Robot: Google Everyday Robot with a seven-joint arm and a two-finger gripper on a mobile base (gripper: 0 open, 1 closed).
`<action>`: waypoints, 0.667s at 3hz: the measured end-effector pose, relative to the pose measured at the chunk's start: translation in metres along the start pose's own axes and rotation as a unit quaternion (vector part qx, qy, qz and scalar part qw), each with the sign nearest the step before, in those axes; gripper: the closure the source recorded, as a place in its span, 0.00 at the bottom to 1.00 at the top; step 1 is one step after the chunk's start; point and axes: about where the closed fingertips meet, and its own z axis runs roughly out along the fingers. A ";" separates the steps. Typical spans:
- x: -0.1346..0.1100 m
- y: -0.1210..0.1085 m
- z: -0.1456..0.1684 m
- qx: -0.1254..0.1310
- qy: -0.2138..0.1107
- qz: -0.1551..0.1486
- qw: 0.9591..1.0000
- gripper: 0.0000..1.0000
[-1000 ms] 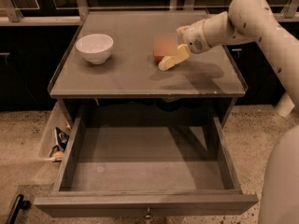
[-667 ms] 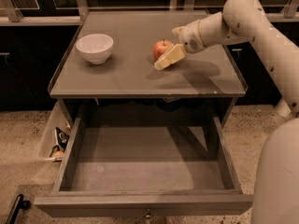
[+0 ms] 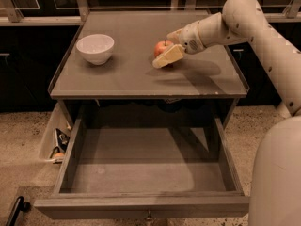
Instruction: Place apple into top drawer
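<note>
A: Where's your gripper (image 3: 163, 51)?
B: At the apple (image 3: 161, 44) on the tabletop (image 3: 131, 76), pincer spread, one finger each side of it. Your top drawer (image 3: 141, 202) stands pulled out below.

Single view only. Camera high, in front of top drawer (image 3: 141, 166), facing down and forward across it to table (image 3: 127, 76) behind. Close range: drawer front at bottom edge. Robot body (image 3: 277, 182) right of drawer. Gripper (image 3: 165, 50) behind drawer, over table, at apple (image 3: 161, 45).
</note>
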 end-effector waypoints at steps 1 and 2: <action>0.000 0.000 0.000 0.000 0.000 0.000 1.000 0.42; 0.000 0.000 0.000 0.000 0.000 0.000 1.000 0.65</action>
